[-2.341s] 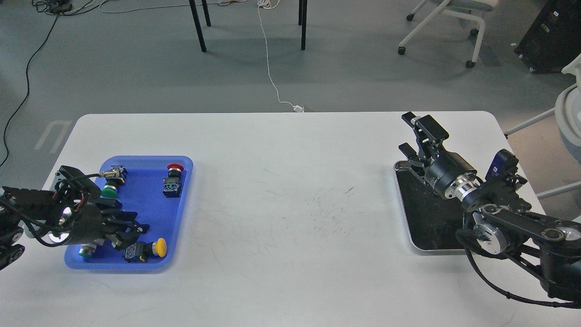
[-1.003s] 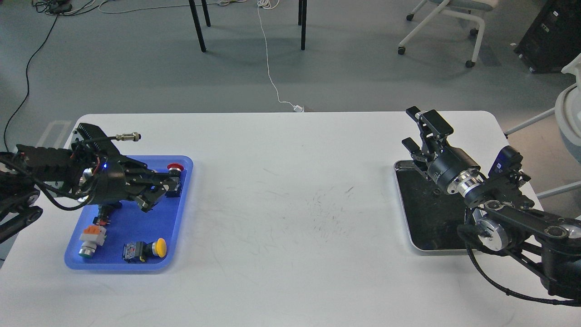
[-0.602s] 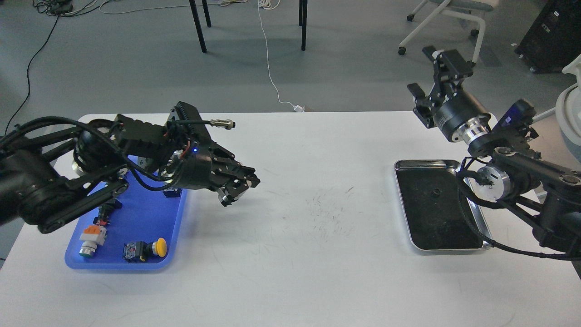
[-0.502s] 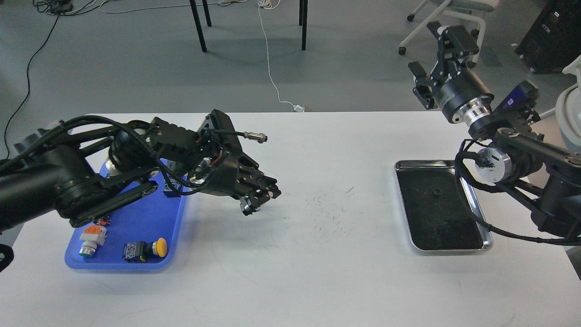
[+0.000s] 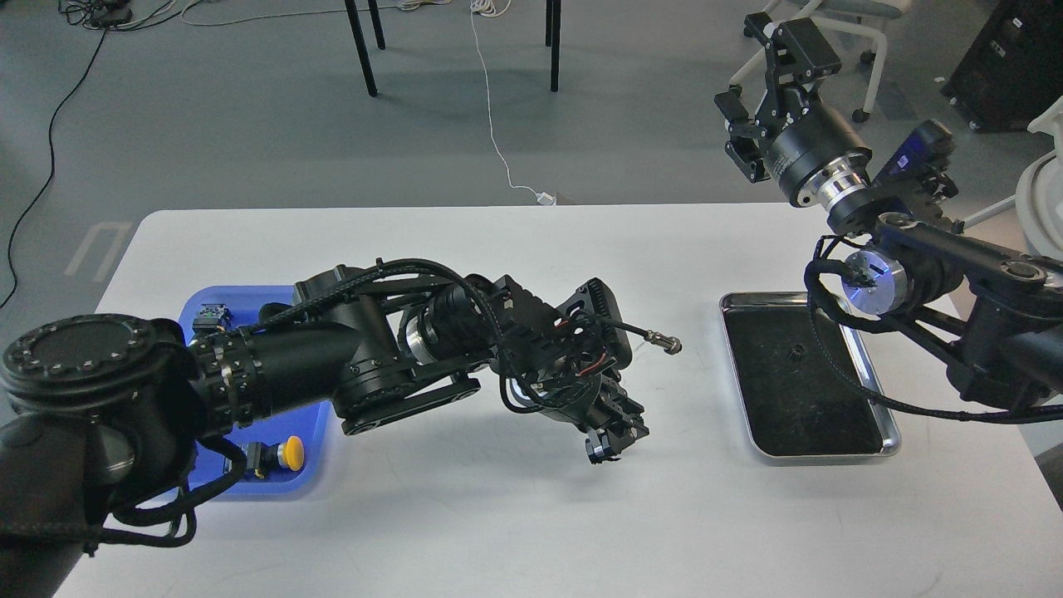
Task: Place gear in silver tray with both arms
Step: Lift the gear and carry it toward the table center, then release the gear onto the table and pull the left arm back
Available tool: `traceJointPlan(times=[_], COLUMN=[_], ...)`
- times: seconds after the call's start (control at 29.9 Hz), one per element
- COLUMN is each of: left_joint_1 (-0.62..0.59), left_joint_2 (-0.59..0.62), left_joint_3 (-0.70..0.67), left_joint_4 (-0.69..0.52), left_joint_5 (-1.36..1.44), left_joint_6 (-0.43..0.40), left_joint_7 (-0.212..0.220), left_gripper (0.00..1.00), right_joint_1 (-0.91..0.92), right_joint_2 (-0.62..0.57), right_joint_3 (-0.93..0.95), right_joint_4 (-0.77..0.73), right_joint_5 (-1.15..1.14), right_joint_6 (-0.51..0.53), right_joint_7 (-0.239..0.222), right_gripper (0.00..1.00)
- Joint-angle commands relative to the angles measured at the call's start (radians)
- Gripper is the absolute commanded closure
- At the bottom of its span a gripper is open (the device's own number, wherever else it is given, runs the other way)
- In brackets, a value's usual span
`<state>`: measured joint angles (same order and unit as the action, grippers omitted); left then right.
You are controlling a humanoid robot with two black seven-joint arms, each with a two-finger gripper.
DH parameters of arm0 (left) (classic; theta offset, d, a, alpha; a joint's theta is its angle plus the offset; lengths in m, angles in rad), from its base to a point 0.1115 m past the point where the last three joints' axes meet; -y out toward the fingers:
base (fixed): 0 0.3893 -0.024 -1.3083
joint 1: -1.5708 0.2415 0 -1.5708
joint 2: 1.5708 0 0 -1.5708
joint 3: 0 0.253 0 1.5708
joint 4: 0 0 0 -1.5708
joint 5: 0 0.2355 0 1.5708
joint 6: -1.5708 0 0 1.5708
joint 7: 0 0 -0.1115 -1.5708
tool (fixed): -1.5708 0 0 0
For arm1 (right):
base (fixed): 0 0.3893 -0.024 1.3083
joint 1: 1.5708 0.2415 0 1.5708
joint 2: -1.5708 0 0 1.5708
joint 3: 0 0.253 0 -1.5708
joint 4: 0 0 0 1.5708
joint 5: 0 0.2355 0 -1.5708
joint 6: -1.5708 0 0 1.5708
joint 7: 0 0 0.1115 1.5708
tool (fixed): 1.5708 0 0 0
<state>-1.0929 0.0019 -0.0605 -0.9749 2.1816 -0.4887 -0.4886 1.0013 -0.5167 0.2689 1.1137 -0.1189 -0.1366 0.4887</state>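
Note:
The silver tray (image 5: 774, 296) lies at the table's right, its dark floor bare except for a small dark round piece (image 5: 794, 353). My left arm reaches across the table's middle. My left gripper (image 5: 610, 433) points down, a little left of the tray, and is shut on a small dark round part with a silver edge, the gear (image 5: 593, 453). It holds the gear just above the table. My right gripper (image 5: 750, 68) is raised high behind the tray's far end, open and empty.
The blue plastic tray (image 5: 202, 297) sits at the left, mostly hidden by my left arm. A yellow push-button switch (image 5: 279, 454) shows in it. A cable plug (image 5: 664, 340) sticks out from the left wrist toward the silver tray. Chairs stand on the floor beyond the table.
My left arm has swung right from the blue tray to the table's middle, carrying the small part. My right gripper has lifted off the silver tray, up and back.

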Motion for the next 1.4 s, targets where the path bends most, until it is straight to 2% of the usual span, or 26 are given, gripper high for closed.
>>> traceJointPlan(times=[0.0,0.13,0.4,0.67,0.84,0.9,0.97,1.14,1.24,1.37], left_joint_1=[0.007,0.007,0.025,0.039,0.056,0.047,0.042,-0.001,-0.013,-0.016], left_joint_2=[-0.002,-0.002,-0.002,-0.002,-0.002,-0.002,-0.002,-0.002,0.099,0.263], left_joint_3=[0.002,0.002,0.002,0.004,0.002,0.002,-0.002,-0.010,-0.022,-0.068], left_joint_4=[0.030,0.062,0.099,0.125,0.130,0.124,0.116,0.062,0.010,-0.054], left_joint_5=[0.000,0.000,0.000,0.000,0.000,0.000,0.000,0.000,0.000,-0.198], left_joint_6=[0.000,0.000,0.000,0.000,0.000,0.000,0.000,0.000,0.000,0.000], left_joint_7=[0.000,0.000,0.000,0.000,0.000,0.000,0.000,0.000,0.000,0.000], left_gripper=[0.86,0.85,0.73,0.71,0.52,0.34,0.22,0.10,0.08,0.07], right_joint_1=[-0.010,-0.012,-0.013,-0.016,-0.021,-0.021,-0.021,-0.024,-0.042,-0.058], right_joint_2=[0.000,-0.003,-0.008,-0.011,-0.013,-0.014,-0.014,-0.042,-0.055,-0.098], right_joint_3=[-0.002,-0.002,-0.002,-0.002,-0.002,0.000,0.000,-0.002,-0.003,-0.014], right_joint_4=[0.000,0.000,0.000,0.000,0.000,0.000,0.000,0.003,0.011,0.018], right_joint_5=[-0.001,-0.001,-0.001,-0.001,-0.001,-0.001,-0.001,-0.001,-0.007,-0.019], right_joint_6=[0.000,0.000,0.000,0.000,0.000,0.000,0.000,0.005,0.009,0.015], right_joint_7=[0.000,0.000,0.000,0.000,0.000,0.000,0.000,0.000,0.000,0.000], right_gripper=[0.03,0.03,0.03,0.03,0.03,0.03,0.03,0.03,0.03,0.02])
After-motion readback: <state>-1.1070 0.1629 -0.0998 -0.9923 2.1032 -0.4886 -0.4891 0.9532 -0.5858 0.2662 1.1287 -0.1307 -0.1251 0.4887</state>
